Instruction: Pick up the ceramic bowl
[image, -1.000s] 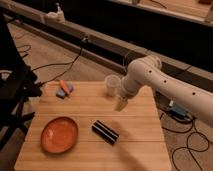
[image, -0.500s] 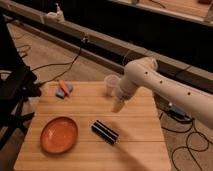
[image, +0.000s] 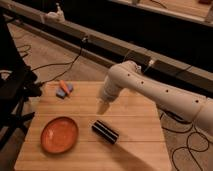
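At lower left of the table (image: 137, 147) rests the ceramic bowl (image: 59, 134). At frame centre, the gripper (image: 104, 106) hangs apart from it; part open, holding nothing.

The gripper (image: 103, 106), cream-tan, hangs over the middle of the counter (image: 140, 127), which is pale honey wood striped with plank seams. Its arm (image: 150, 87) is white, speckled with small dark dots. Down-left of the gripper the bowl (image: 60, 135) shows orange-brown, darker at the rim. Just below the gripper lies a black cylinder (image: 105, 132). Up-left, a blue-grey block (image: 61, 94) carries an orange strip (image: 64, 86).
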